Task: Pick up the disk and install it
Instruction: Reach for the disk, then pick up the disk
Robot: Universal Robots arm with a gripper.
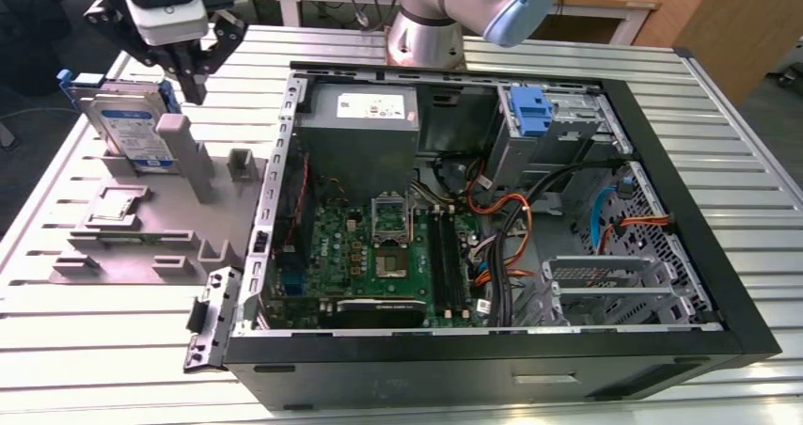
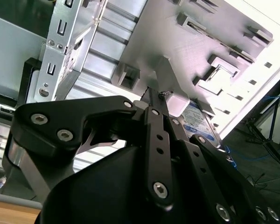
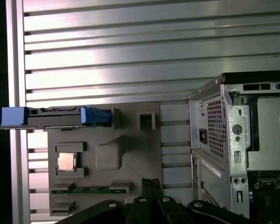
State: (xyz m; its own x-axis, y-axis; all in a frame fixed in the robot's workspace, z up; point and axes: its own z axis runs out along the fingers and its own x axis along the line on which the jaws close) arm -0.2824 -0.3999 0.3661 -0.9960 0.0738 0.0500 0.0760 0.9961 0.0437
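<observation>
The black two-fingered pincer (image 1: 195, 94) points downward with its fingers pressed together, holding nothing. It hangs just above a tall grey post (image 1: 188, 157) of a grey plastic parts holder (image 1: 126, 246). Just beside it, the flat silver disk (image 1: 132, 129) with a white-and-blue label and blue carrier frame stands upright on its edge in the holder, at the exterior view's left. The holder lies on a ribbed metal table (image 1: 101, 350), next to an open black computer case (image 1: 502, 364).
</observation>
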